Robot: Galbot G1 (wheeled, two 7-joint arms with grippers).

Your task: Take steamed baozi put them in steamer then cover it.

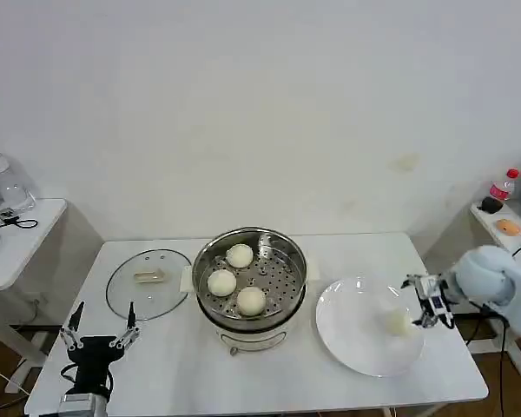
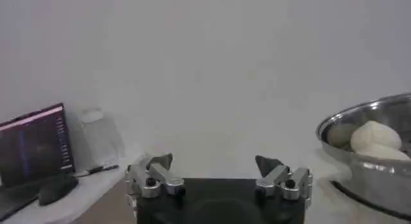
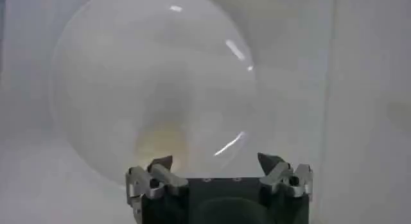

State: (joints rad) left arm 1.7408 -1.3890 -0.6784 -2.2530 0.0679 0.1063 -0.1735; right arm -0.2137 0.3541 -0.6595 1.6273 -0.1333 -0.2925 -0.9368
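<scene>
shiny steel steamer [image 1: 288, 254], clear glass cover [image 1: 122, 291]

Steamer [image 1: 282, 252]: shiny steel pot on white base, uncovered, centre of frame on the bench. Three cream-white baozi [image 1: 239, 255] [image 1: 221, 282] [image 1: 251, 301] sit on its perforated tray. Fourth baozi [image 1: 397, 323] lies right of centre on a white plate. Cover [image 1: 149, 282]: clear glass, cream handle up, flat just left of steamer.

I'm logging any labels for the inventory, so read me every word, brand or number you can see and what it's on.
No text here can be read.
Laptop screen: lines of writing, too small and blurred to read.
Red-capped bottle: label too small to read.
Steamer, cover, plate: no markings seen.
</scene>
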